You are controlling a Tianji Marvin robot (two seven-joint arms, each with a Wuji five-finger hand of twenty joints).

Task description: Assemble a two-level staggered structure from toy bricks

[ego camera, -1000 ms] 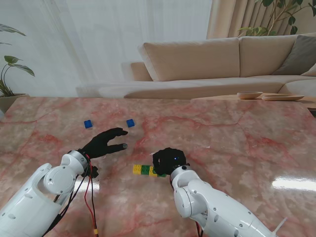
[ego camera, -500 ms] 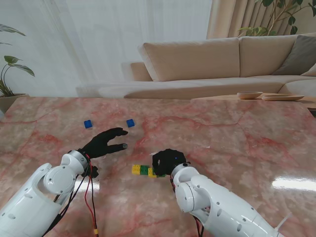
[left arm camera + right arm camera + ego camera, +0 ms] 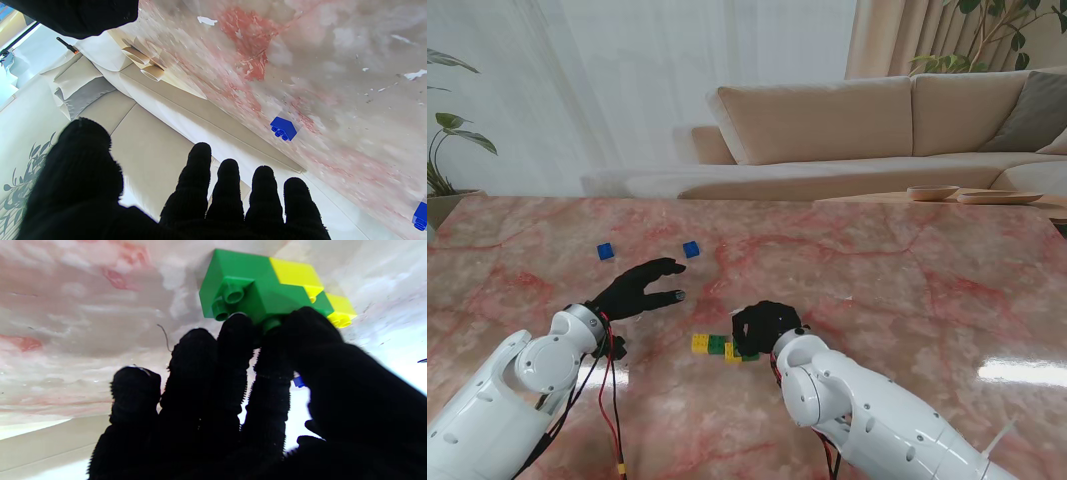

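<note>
A beige sofa backs the pink marble tabletop [image 3: 907, 270]. Gloved right hand [image 3: 765, 325] closes over the green-and-yellow plastic brick row [image 3: 711, 344]; press straight down. Left hand [image 3: 639, 288] hovers open near two small blue bricks [image 3: 691, 249].

Right hand [image 3: 763, 326] covers the near end of the brick row [image 3: 712, 345]; grip on it unclear.
</note>
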